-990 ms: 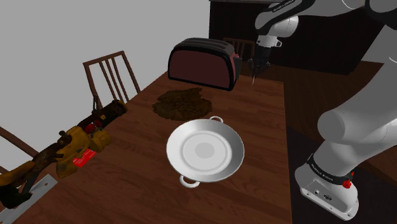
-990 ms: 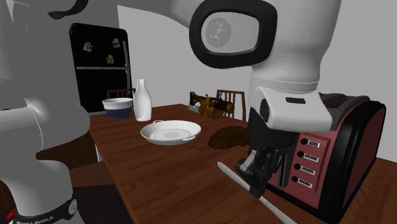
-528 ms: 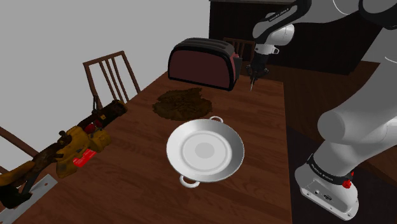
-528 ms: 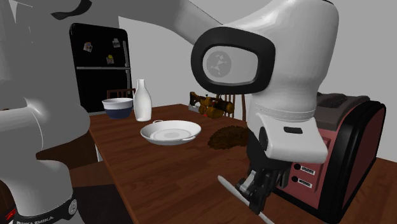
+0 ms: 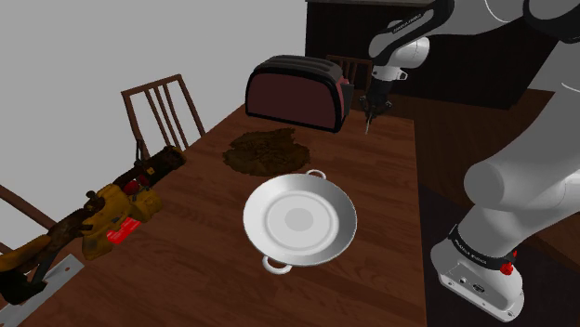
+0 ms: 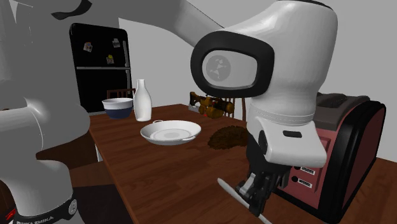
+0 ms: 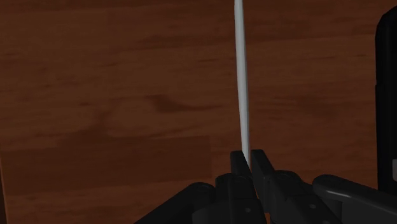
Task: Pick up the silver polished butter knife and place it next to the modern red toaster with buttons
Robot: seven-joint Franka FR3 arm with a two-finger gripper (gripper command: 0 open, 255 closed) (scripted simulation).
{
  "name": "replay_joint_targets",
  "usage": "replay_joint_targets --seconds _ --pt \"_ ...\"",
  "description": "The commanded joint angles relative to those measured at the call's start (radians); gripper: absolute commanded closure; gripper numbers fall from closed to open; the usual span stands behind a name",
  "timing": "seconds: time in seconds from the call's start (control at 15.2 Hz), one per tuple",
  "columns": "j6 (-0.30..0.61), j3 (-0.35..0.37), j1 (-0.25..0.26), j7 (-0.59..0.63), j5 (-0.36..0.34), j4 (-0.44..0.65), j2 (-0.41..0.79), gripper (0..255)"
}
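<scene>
A slim silver butter knife (image 7: 240, 83) sticks out from between my gripper's fingers, over the brown wooden table (image 7: 114, 95). My gripper (image 7: 247, 156) is shut on it near its middle. In the second exterior view the gripper (image 6: 257, 198) holds the knife (image 6: 230, 190) low over the table, just in front of the dark red toaster (image 6: 347, 159) and its button panel. Whether the knife touches the wood I cannot tell. From the shoulder view the gripper (image 5: 371, 115) hangs at the right end of the toaster (image 5: 297, 91), at the table's far side.
A white two-handled dish (image 5: 299, 219) sits mid-table, with a brown crumbly patch (image 5: 265, 151) between it and the toaster. Yellow-brown tools (image 5: 112, 209) lie at the shoulder view's left by a chair (image 5: 163, 107). A white bottle (image 6: 142, 100), blue bowl (image 6: 118, 107) and black fridge (image 6: 100, 63) stand beyond.
Over the last second my gripper sank toward the table with the knife and edged closer to the toaster's front. It has barely moved in the last half second.
</scene>
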Motion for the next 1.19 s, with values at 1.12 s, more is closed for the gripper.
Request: replay_joint_targets --seconds 1.12 --pt "-0.125 -0.009 -0.01 -0.002 0.0 0.081 -0.044 0"
